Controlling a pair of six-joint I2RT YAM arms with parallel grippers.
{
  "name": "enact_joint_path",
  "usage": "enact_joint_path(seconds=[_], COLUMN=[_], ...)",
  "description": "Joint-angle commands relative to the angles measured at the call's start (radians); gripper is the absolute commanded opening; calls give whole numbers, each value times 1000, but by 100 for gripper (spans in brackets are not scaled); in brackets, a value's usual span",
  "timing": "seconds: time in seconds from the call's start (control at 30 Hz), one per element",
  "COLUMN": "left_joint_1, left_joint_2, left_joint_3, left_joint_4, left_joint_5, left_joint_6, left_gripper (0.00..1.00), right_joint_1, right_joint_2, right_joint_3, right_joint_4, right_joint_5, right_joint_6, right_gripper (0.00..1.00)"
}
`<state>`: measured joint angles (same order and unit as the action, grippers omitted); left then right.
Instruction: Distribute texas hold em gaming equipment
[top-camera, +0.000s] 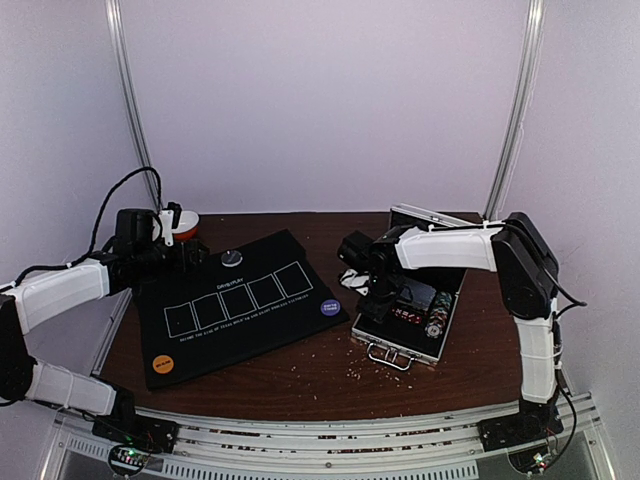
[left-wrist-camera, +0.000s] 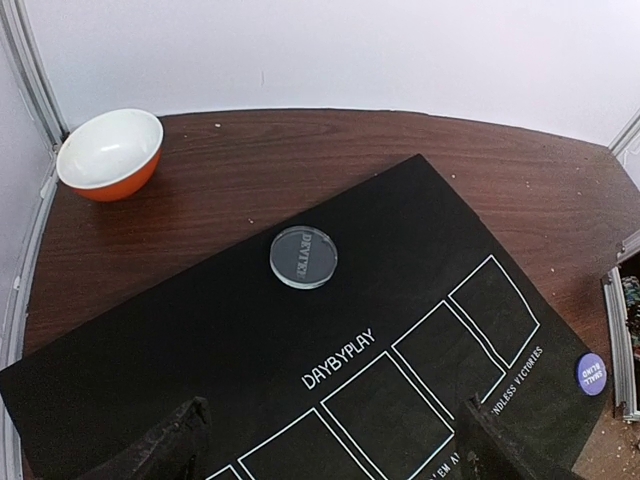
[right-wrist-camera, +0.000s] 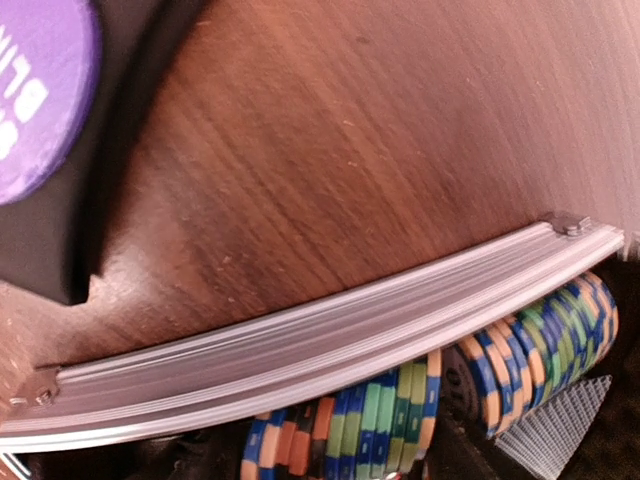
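The left claw (left-wrist-camera: 330, 445) is wide open above the black mat (left-wrist-camera: 150, 360), where the grey disc (left-wrist-camera: 303, 256) lies. The right claw (top-camera: 372, 298) is over the chips (right-wrist-camera: 385, 420) in the case (right-wrist-camera: 300, 350); I cannot tell if it is open.

High rear overview; purple disc (top-camera: 330, 308) common to all views

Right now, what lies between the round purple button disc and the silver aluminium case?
From purple disc to case rim: black mat, then bare wooden table; right wrist view.
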<state>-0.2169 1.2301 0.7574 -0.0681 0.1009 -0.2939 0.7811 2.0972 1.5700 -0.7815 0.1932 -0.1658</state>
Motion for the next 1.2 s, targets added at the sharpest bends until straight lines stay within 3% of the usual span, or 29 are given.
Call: enact_joint_path(seconds=[0.0, 0.33, 0.5, 0.93, 1.07, 1.17], left_joint_1=[5, 5, 6, 5, 5, 1], left_joint_2=[5, -2, -3, -27, -41, -66], left_joint_3=[10, 7, 8, -4, -17, -40], left_joint_4=[21, 22, 25, 45, 86, 159], left_joint_5=[10, 5, 13, 16, 86, 216], left_joint_6=[13, 15, 15, 21, 23, 33], left_gripper=[87, 87, 87, 87, 85, 79], right_joint_1=[-12, -18, -29, -100, -118, -118], right_joint_2=[39, 16, -44, -106, -151, -189], right_joint_3=[-20, 17, 55, 138, 161, 121], right_joint_4=[-7, -39, -49, -85, -57, 38], right_joint_5=[-51, -62, -94, -205, -383, -590], right_joint_6=[-1, 20, 59, 194, 274, 355], right_gripper=[55, 22, 0, 0, 0, 0])
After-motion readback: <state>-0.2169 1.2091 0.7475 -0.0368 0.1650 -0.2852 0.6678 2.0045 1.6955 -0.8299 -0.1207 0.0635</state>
